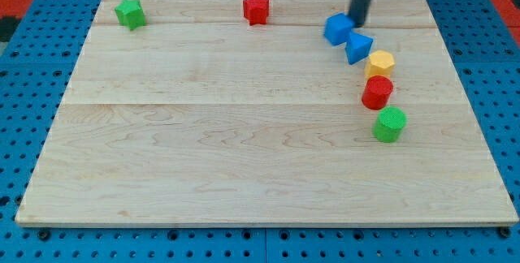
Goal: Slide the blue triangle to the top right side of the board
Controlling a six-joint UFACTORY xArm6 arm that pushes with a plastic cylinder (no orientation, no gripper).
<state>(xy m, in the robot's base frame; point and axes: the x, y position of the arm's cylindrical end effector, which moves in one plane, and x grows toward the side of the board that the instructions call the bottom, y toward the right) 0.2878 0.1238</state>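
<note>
Blue triangle: upper right of the wooden board, touching a blue cube on its upper left and a yellow block (possibly hexagonal) on its lower right. My tip, a bare rod with no pincer to open or close, stands just above the triangle, beside the cube. Also present: red cylinder, green cylinder, red star, green block.

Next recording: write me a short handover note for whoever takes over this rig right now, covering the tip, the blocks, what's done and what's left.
Tip: my tip sits at the upper right of the wooden board, just above the blue triangle and beside the blue cube.
Blocks: triangle touches the cube; below them run the yellow hexagonal block, red cylinder and green cylinder. Green star-like block and red star lie along the top edge.
Done: triangle is in the upper right area.
Left: probably nudge it closer to the corner.
</note>
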